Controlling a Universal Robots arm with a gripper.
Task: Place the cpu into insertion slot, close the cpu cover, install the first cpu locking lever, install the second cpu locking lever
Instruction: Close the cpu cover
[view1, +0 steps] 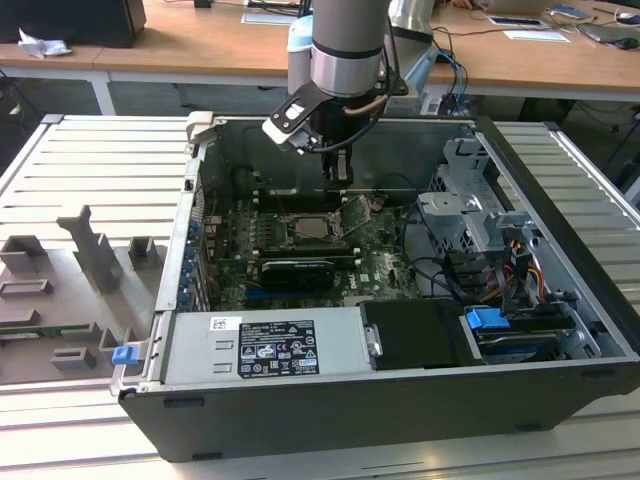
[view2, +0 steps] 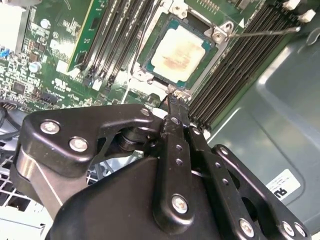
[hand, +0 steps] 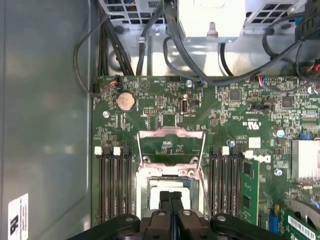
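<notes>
I'm looking down into the open computer case (view1: 300, 400), where the motherboard (hand: 165, 100) is lying flat. The gripper (hand: 171, 196) is hovering just above the socket, its fingers pressed together with nothing between them. The cpu cover (hand: 170, 133) is standing open on its hinge. I'm judging it a thin, springy metal frame, best pushed at its free edge. The cpu (view2: 181, 52) is sitting in the socket (I'm reckoning it light, stiff and fragile — edges only).

Behind your ribbed grey metal worktable (view1: 95, 160) you see a long wooden desk (view1: 200, 40), with white papers (view1: 535, 35) lying on it.
</notes>
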